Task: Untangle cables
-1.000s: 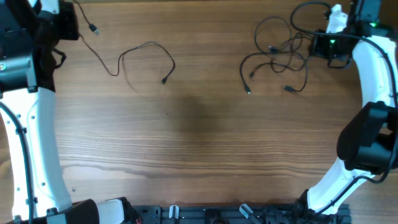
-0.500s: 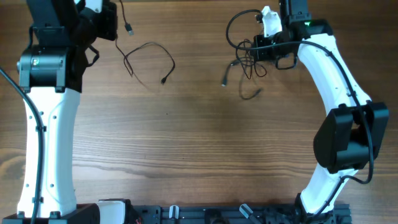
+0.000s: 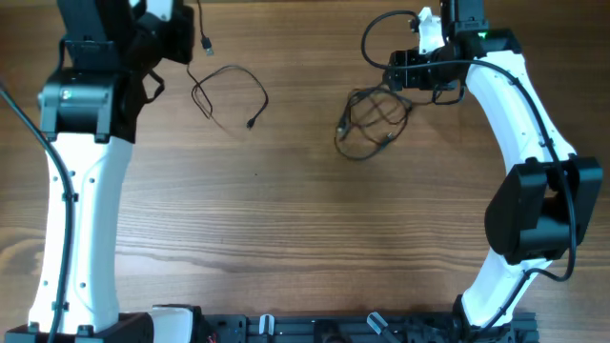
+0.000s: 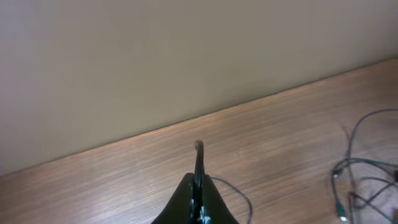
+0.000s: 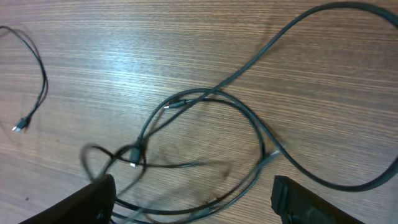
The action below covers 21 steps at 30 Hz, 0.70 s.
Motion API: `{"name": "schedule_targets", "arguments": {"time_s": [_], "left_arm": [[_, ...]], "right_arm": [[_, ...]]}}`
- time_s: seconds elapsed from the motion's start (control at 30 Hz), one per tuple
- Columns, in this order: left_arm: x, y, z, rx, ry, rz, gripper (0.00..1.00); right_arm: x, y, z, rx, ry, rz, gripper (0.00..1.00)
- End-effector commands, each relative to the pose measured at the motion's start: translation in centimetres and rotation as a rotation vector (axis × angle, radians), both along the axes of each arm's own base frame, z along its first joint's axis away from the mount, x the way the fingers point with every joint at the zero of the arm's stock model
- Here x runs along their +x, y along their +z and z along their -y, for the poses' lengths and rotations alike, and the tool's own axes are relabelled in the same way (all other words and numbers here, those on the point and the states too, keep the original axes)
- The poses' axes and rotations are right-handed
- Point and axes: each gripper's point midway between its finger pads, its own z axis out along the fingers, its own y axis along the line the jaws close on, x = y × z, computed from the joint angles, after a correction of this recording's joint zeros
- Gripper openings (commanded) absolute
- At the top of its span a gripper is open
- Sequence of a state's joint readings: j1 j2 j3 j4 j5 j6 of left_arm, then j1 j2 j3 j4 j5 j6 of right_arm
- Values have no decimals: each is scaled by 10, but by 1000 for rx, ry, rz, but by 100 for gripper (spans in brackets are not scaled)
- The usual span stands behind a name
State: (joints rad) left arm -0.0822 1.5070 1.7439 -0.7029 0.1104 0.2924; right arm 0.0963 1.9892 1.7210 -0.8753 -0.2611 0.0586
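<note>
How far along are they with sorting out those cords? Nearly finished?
Not nearly, I'd say. Done: one cable lies on its own on the left of the table, apart from the rest. In hand: the left gripper is shut on that cable near its plug end. Left: the tangled bundle sits knotted beneath the open right gripper, its cords not yet separated.

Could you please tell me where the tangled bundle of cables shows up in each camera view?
Overhead: the tangled bundle lies right of centre, in the upper part of the picture.
Left wrist: probably the thin strands at the lower right edge; too little shows to be sure.
Right wrist: its loops fill the centre and lower left.
Shared landmark: the wood-grain table, seen in all three.
</note>
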Motion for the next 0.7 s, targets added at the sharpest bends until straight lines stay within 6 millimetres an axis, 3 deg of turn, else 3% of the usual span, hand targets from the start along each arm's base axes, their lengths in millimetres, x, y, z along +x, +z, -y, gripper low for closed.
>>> {"name": "schedule_targets", "arguments": {"time_s": [0.0, 0.17, 0.67], "left_arm": [[-11, 12, 32, -19, -75, 24, 4], [-21, 11, 74, -20, -174, 21, 4], [-41, 11, 127, -8, -292, 22, 4]], "right_arm": [[0, 7, 5, -19, -33, 18, 84], [1, 7, 7, -19, -37, 17, 83], [5, 7, 35, -16, -103, 13, 83]]}}
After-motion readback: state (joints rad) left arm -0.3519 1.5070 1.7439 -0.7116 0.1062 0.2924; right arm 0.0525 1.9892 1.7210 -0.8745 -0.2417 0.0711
